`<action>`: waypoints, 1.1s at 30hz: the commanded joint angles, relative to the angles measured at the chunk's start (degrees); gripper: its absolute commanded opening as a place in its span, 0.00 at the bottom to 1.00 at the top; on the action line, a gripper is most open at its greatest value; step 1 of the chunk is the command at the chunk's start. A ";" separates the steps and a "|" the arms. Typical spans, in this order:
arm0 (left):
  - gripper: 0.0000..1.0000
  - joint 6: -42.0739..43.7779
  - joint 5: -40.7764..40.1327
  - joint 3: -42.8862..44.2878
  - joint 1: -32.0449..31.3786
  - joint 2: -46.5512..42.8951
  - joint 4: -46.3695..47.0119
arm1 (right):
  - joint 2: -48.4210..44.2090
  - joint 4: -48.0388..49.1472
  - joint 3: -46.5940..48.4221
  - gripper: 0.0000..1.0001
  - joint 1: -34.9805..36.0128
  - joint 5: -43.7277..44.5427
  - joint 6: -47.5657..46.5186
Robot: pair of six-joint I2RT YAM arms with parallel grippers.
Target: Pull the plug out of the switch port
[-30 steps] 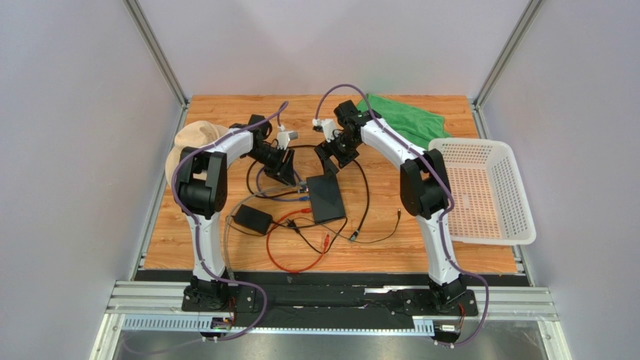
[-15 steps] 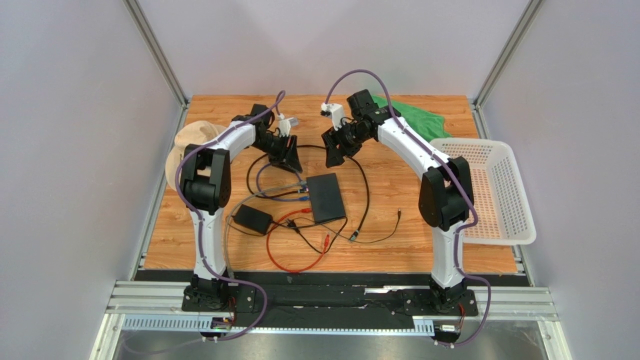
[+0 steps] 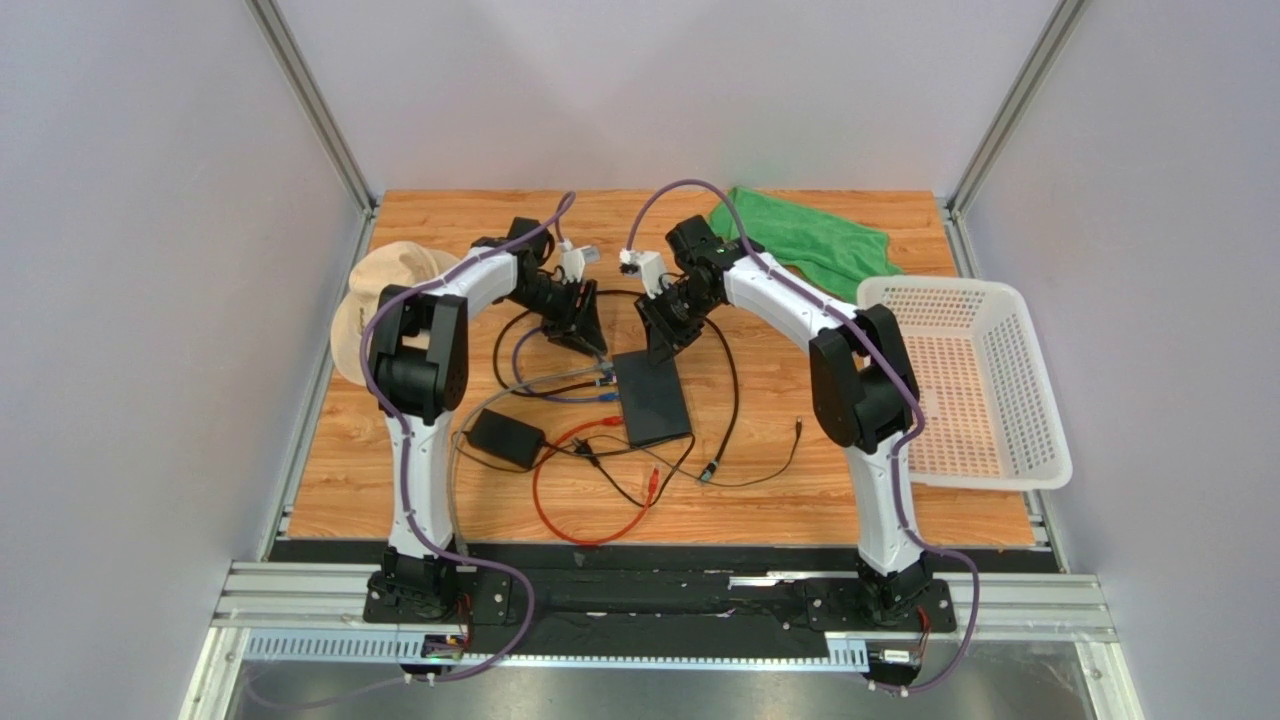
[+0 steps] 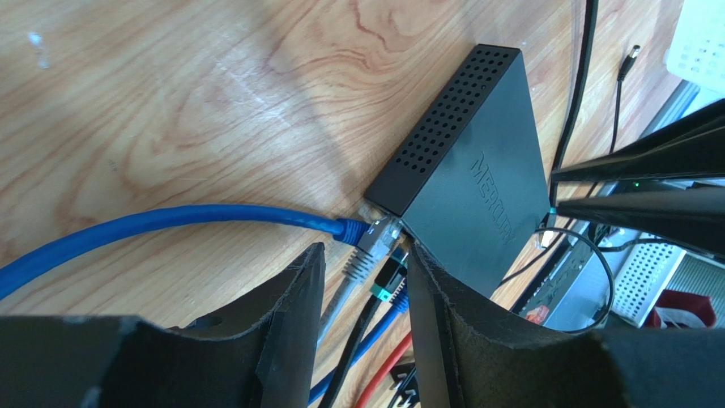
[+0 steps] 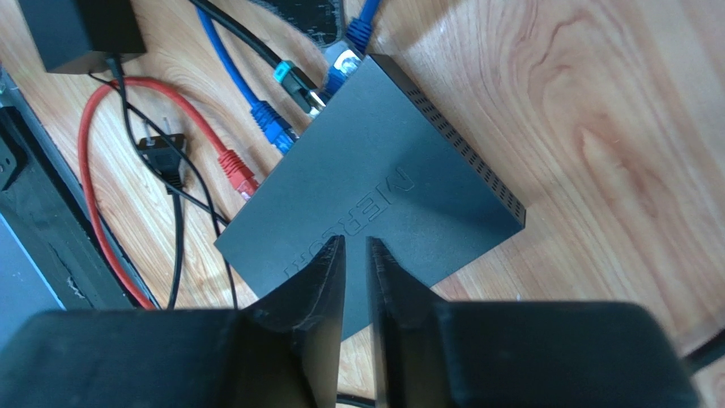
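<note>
The switch [image 3: 652, 395] is a flat black box in the middle of the table. Several plugs sit along its left edge, where the switch port is; which socket cannot be told. In the left wrist view, my left gripper [image 4: 364, 263] stands open astride a grey-booted plug [image 4: 364, 255] and a black plug with a green tab [image 4: 387, 285]. It touches neither. A blue cable's plug [image 4: 351, 229] enters the switch [image 4: 476, 178] just beyond the fingertips. My right gripper [image 5: 356, 242] hovers over the switch's top [image 5: 374, 195], its jaws drawn almost together with nothing between them.
A black adapter brick [image 3: 505, 437] and a looping red cable [image 3: 579, 525] lie left and in front of the switch. A thin black lead [image 3: 793, 428] trails to the right. A white basket [image 3: 969, 383], a green cloth [image 3: 804, 240] and a beige hat [image 3: 376, 285] lie around the edges.
My right gripper has closed from wide open to a narrow slit and come back over the switch's far end. My left gripper has shifted a little toward the plug edge.
</note>
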 commanded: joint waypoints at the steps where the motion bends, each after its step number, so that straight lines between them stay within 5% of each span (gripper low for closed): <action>1: 0.48 -0.72 1.74 -0.37 -1.24 0.96 0.26 | 1.95 1.46 -0.17 0.16 -0.01 0.10 -0.44; 33: 0.37 1.47 4.90 0.87 -2.91 4.22 -1.14 | 6.62 1.73 -2.28 0.09 0.87 4.06 -1.49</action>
